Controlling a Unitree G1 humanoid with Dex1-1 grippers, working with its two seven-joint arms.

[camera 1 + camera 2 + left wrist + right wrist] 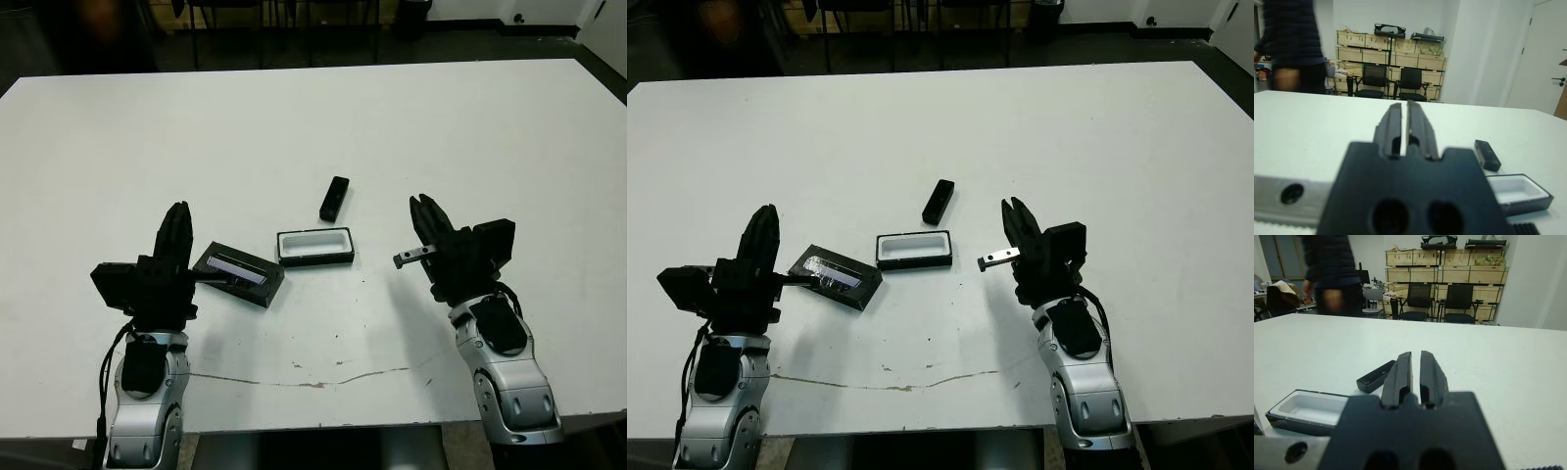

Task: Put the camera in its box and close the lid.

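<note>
The slim black camera [334, 198] lies on the white table, just beyond the white-lined box [314, 246], which stands empty at the table's middle. To the box's left rests the flat black lid [241, 273] with its pale shiny strip, tilted. My left gripper [178, 219] hovers shut beside the lid's left end, holding nothing. My right gripper [424, 209] is also shut and empty, to the right of the box. The left wrist view shows the camera [1487, 154] and box [1515, 191]; the right wrist view shows the camera [1376, 375] and box [1308, 410].
A thin crack line [323, 380] crosses the table near its front edge. Beyond the far edge stand chairs [1419, 301] and stacked wooden crates [1444, 267]. A person in dark clothes [1328, 269] moves past behind the table.
</note>
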